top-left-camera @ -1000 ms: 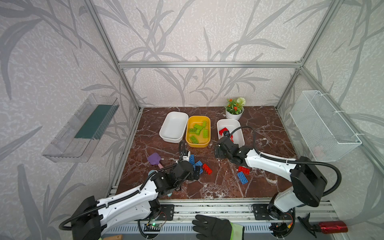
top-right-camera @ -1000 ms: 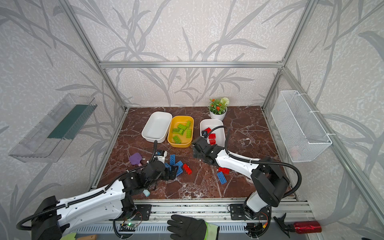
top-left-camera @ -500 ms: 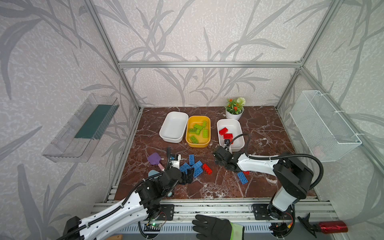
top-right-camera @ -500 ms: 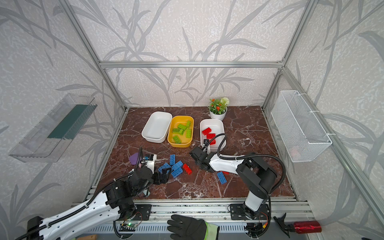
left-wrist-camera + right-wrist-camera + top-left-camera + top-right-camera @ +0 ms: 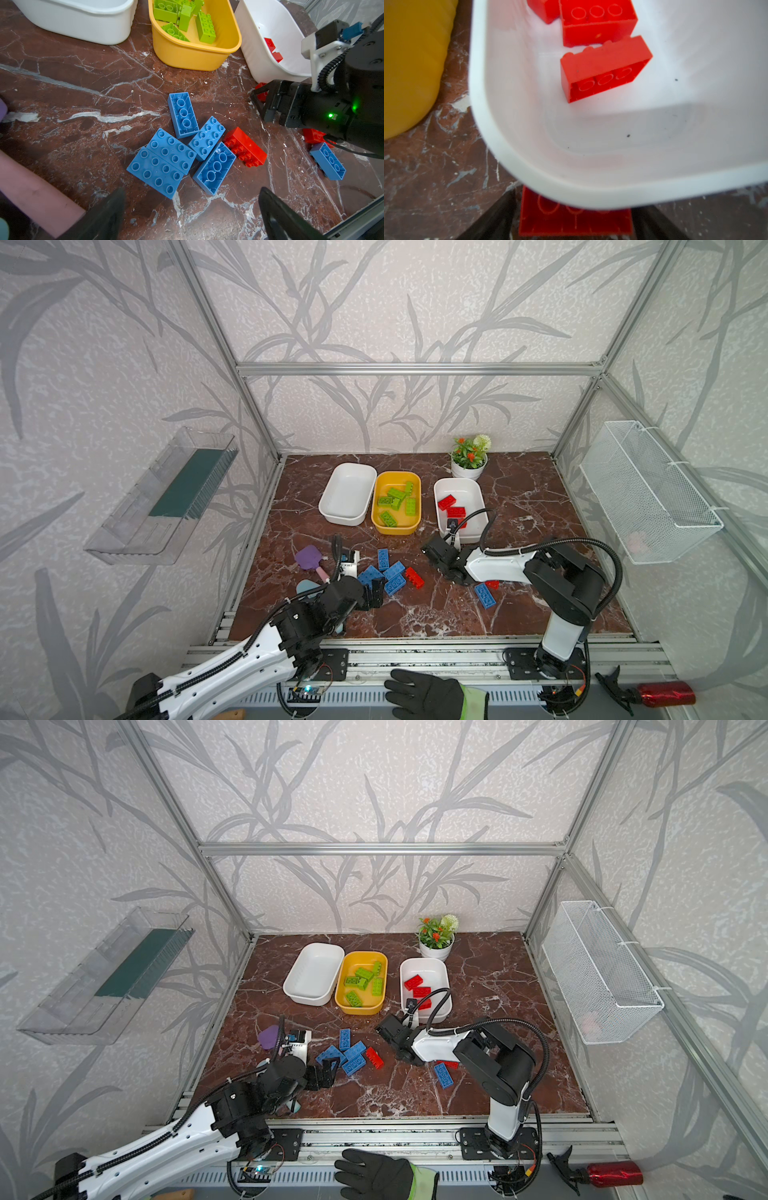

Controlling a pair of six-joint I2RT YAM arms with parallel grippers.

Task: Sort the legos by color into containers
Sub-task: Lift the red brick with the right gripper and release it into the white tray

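Note:
My right gripper [image 5: 575, 223] is low on the floor in front of the right white container [image 5: 469, 493] and is closing on a red lego [image 5: 575, 218], a finger at each end. That container holds red legos [image 5: 446, 502]. The yellow container [image 5: 397, 527] holds green legos [image 5: 395, 499]. The left white container [image 5: 347, 493] has nothing in it. My left gripper [image 5: 191, 199] hangs open just short of a cluster of blue legos [image 5: 164, 164] with one red lego [image 5: 245, 149] beside them. Under the right arm lie another blue lego [image 5: 485, 595] and a red one [image 5: 492, 584].
A purple shovel [image 5: 309, 558] and a teal one [image 5: 307, 587] lie left of the blue cluster. A flower pot [image 5: 468, 466] stands behind the right container. A wire basket [image 5: 648, 493] hangs on the right wall. A glove rests at the front rail.
My right gripper came down from the right container's near end to the floor in front of it, and its jaws began closing on a red lego. The left gripper drew back a little, still open.

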